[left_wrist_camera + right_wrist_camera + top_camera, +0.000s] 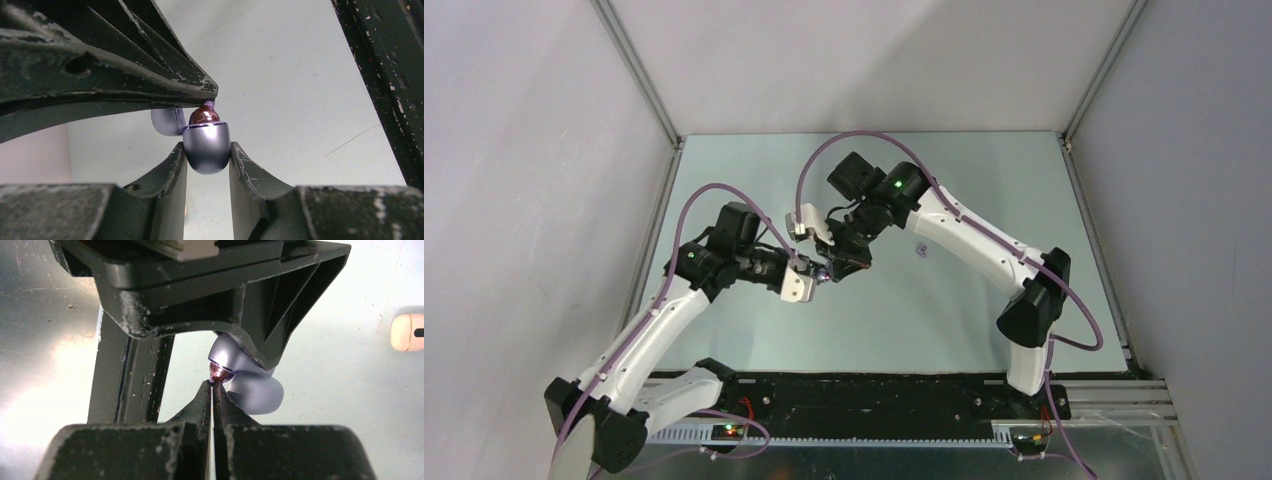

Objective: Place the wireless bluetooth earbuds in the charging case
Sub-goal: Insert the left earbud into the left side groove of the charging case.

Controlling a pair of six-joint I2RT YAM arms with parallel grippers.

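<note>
My left gripper (816, 272) is shut on the body of an open purple charging case (206, 147), its lid (167, 121) flipped back to the left. A glossy reddish-brown earbud (204, 115) sits at the case's mouth. My right gripper (832, 262) comes in from above and is shut on that earbud's tip (218, 372). In the right wrist view the case (257, 392) hangs just behind my fingertips (206, 395). Both grippers meet above the table's middle. The other earbuds are not clearly seen.
A cream-white rounded piece (407, 332) with a dark slot lies on the table. A tiny purplish item (921, 250) lies on the table under the right arm. Grey walls enclose the table (984, 310) on three sides.
</note>
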